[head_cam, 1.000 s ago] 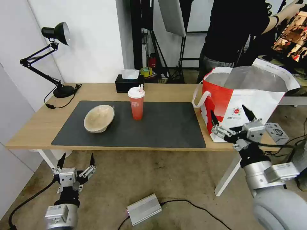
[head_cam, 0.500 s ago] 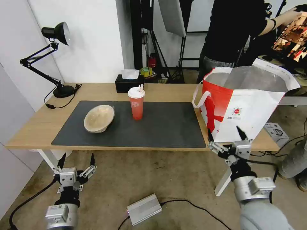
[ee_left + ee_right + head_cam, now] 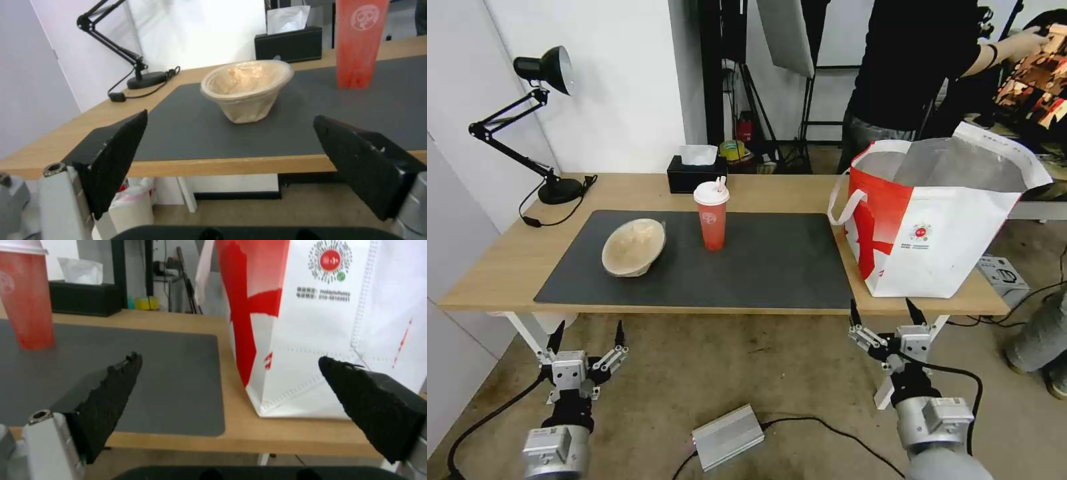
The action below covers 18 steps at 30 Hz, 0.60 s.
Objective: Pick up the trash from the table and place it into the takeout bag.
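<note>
The right gripper hangs above table height, just short of the near edge of the table, in front of the takeout bag. Its fingers are spread wide apart and hold nothing. In the right wrist view the bag's lower corner sits between the two fingertips and well beyond them, standing on the tabletop at the table's right end, just beside the dark grey mat. The bag stands upright, mouth open, foil lining showing.

The left gripper hangs above table height, short of the table's near edge at the left, fingers also spread wide and empty. In the left wrist view the tan paper-pulp bowl lies between the fingertips but well beyond them — on the mat, upright on its base with the opening facing up.

The red drink cup with its white lid stands upright on the mat, near the bowl and well apart from both sets of fingers. In the right wrist view it sits beyond and outside the left-hand finger.

A black tissue box rests on the bare wood behind the cup — a black desk lamp stands at the far left corner.
</note>
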{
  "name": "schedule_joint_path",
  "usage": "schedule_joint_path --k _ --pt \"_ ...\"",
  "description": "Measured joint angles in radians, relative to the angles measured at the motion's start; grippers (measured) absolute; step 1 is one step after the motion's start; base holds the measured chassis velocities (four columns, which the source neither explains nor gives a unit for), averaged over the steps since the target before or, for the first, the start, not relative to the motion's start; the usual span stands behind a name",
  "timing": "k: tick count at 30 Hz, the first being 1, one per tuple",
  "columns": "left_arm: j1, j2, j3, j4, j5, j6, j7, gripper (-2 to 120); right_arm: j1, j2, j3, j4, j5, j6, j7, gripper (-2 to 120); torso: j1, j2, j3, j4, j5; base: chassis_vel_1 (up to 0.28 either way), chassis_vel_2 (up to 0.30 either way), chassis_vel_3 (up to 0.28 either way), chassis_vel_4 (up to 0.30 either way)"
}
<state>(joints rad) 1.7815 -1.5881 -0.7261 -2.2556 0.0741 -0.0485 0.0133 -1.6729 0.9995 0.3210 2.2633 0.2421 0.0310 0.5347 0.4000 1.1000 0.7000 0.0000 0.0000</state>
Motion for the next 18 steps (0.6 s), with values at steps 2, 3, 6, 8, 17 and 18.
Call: schedule_joint_path --k 2,3,6,8,17,18 --pt "0.0 0.001 0.0 0.0 0.0 0.0 0.0 100 -0.003 0.0 -0.003 -0.005 0.0 0.005 0.008 100 0.0 0.0 0.0 0.0 0.0 0.0 0.0 0.0 0.0" --pt "0.0 0.001 0.0 0.0 0.0 0.0 0.0 100 -0.004 0.0 -0.003 -0.007 0.0 0.007 0.009 100 0.0 0.0 0.0 0.0 0.0 0.0 0.0 0.0 0.0" --pt "0.0 0.003 -0.001 0.0 0.0 0.0 0.0 100 -0.005 -0.004 -0.001 -0.012 0.0 0.022 0.004 100 0.0 0.0 0.0 0.0 0.0 0.0 0.0 0.0 0.0" --pt "0.001 0.003 -0.002 0.0 0.0 0.0 0.0 100 -0.003 -0.009 0.002 -0.022 0.001 0.036 -0.013 100 0.0 0.0 0.0 0.0 0.0 0.0 0.0 0.0 0.0" --pt "0.005 0.004 -0.003 -0.001 0.0 0.0 0.0 100 -0.001 -0.009 0.005 -0.058 -0.006 0.073 -0.039 100 0.0 0.0 0.0 0.0 0.0 0.0 0.0 0.0 0.0" --pt "0.006 0.003 -0.004 -0.001 0.001 0.0 0.0 100 -0.001 -0.007 0.006 -0.059 -0.007 0.074 -0.039 100 0.0 0.0 0.0 0.0 0.0 0.0 0.0 0.0 0.0"
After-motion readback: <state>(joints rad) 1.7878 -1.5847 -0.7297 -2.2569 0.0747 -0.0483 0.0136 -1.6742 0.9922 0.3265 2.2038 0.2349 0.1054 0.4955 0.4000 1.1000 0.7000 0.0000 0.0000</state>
